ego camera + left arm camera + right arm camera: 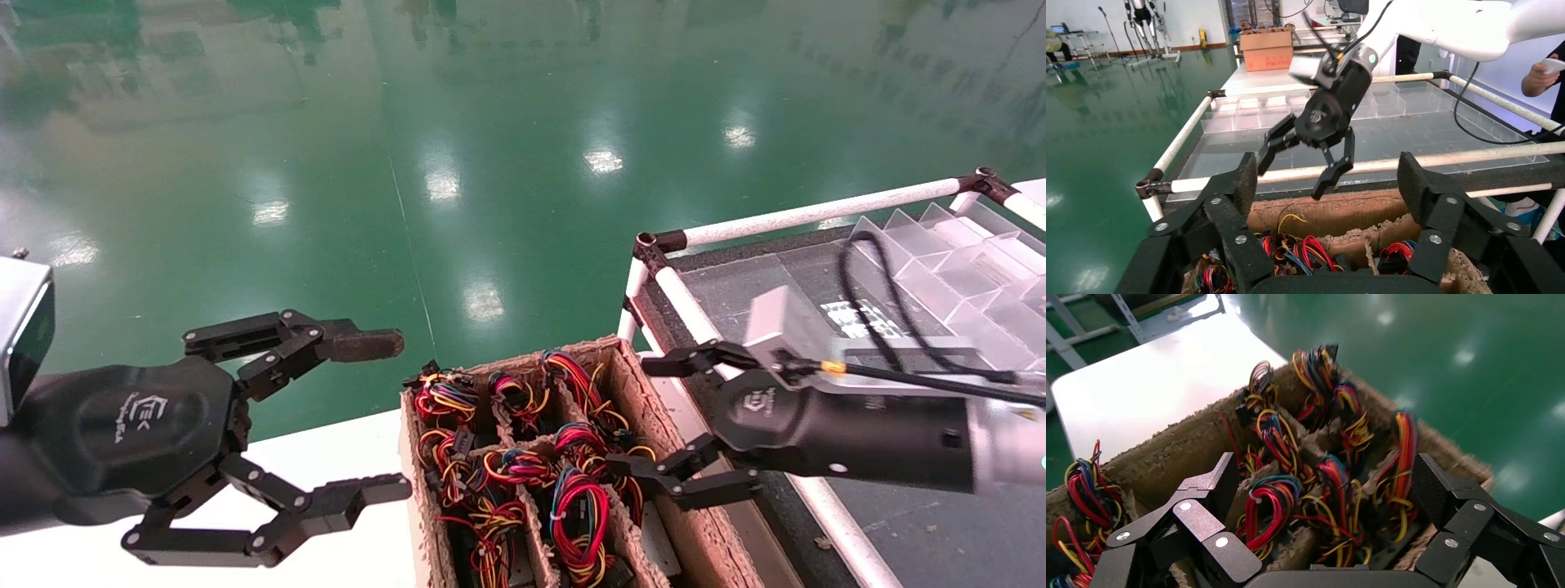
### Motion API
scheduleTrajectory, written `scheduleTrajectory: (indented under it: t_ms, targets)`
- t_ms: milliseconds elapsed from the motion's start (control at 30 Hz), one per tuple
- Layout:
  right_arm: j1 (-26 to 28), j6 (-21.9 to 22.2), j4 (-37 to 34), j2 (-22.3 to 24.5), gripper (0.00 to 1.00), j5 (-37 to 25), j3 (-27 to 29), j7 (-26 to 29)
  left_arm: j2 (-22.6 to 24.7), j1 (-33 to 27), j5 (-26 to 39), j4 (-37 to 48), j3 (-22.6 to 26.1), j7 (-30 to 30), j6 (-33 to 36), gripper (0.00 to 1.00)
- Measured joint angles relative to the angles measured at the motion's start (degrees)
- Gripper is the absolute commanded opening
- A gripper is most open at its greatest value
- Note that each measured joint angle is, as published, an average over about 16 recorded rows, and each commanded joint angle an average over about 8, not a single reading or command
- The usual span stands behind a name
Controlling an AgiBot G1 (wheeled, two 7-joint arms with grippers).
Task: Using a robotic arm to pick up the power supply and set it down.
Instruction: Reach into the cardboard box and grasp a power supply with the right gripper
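A torn cardboard box [703, 539] with dividers holds several power supplies standing upright. Only their tied red, yellow, orange and black wire bundles [576, 510] show clearly, and the grey bodies are mostly hidden. My right gripper [633, 415], the robotic arm at work, hovers open over the box's right-hand column. In the right wrist view its fingers [1428, 484] straddle the wire bundles [1333, 484] without touching them. My left gripper [400, 415] hangs open beside the box's left side, holding nothing. The left wrist view shows the right gripper [1294, 177] above the box's far wall.
The box stands on a white table [343, 457]. To its right is a white-tube frame [809, 214] with a dark surface and clear plastic compartments [964, 269]. Green floor [490, 163] lies beyond. A black cable [891, 310] loops over the right forearm.
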Motion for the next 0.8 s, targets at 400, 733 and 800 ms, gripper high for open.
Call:
scheduleTrajectory:
  t_ms: [400, 733, 800]
  targets:
    - [6.0, -2.7, -10.4, -6.5, 0.5, -6.0, -4.9, 2.0, 0.0, 0.0, 0.0, 0.0, 0.0, 0.0, 0.0, 1.0]
    - [6.3, -0.8, -14.2, -9.4, 0.0, -7.2, -5.4, 0.6, 0.0, 0.0, 0.0, 0.0, 0.0, 0.0, 0.0, 1.0]
    - [6.3, -0.4, -14.4, -9.9, 0.0, -7.4, -5.6, 0.6, 0.0, 0.0, 0.0, 0.0, 0.0, 0.0, 0.0, 1.0]
